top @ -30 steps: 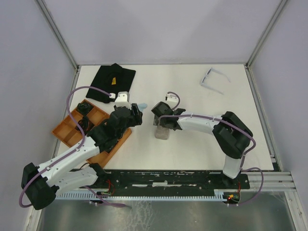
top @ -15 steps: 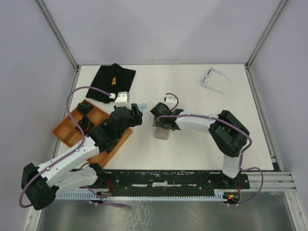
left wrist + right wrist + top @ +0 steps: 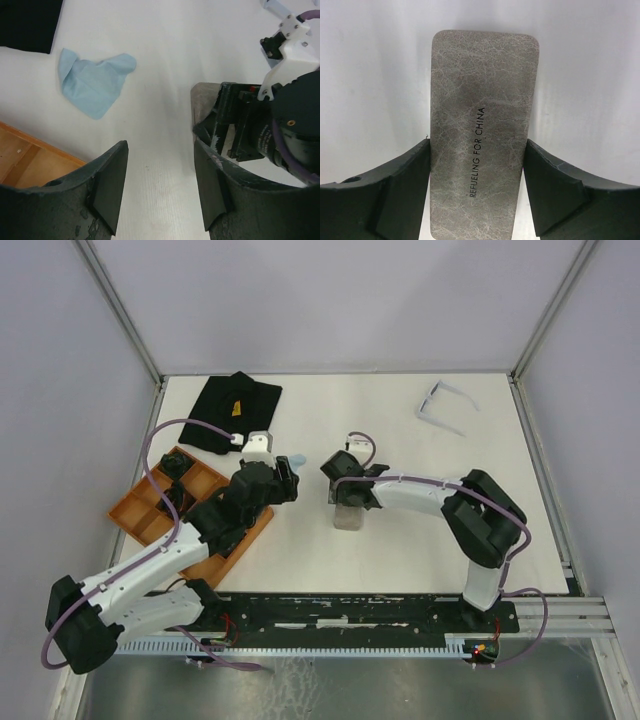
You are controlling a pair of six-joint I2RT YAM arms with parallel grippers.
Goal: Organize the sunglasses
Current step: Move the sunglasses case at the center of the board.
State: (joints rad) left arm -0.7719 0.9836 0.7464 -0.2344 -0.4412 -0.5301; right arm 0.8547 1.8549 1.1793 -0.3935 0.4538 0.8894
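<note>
**Right claw straddles the case, sunglasses lie far off**

The right gripper [image 3: 476,150] stands over the grey case [image 3: 485,90] with one finger at each long side, probably because the narrow width gives the surest hold. The fingers seem to touch the edges, but it cannot be told whether they press. The left gripper [image 3: 160,150] hangs beside it, its jaws open and empty, likely ready to help. The pale-framed sunglasses [image 3: 445,405] lie unfolded near the far right corner, well apart from both arms.
</note>
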